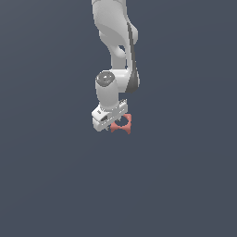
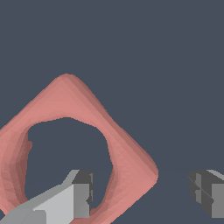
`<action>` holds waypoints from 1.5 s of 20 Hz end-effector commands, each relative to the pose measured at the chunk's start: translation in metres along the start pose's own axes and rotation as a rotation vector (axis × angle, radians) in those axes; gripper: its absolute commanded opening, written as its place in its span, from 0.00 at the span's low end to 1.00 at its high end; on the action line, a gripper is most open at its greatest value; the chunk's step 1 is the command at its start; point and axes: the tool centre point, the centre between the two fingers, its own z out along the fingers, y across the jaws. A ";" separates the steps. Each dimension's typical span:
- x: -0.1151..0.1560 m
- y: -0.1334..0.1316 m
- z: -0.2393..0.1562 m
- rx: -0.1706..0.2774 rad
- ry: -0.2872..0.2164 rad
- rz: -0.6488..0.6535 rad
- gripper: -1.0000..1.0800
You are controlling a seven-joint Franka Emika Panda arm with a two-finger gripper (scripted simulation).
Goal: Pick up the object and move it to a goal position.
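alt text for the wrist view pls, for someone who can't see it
Close-up from the wrist camera: a red square ring with a large central hole fills much of the frame over a plain dark grey surface. The gripper has its jaws open, one grey finger in front of the ring's hole, the other finger out beyond the ring's corner, so one side of the ring lies between them.

Matte red object [image 2: 127,148]; grey hand [image 2: 142,192]

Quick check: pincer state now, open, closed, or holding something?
Pincer: open, holding nothing; one finger sits in the matte red square ring piece's hole.
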 end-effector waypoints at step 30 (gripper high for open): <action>-0.002 0.008 0.006 0.000 0.001 -0.003 0.00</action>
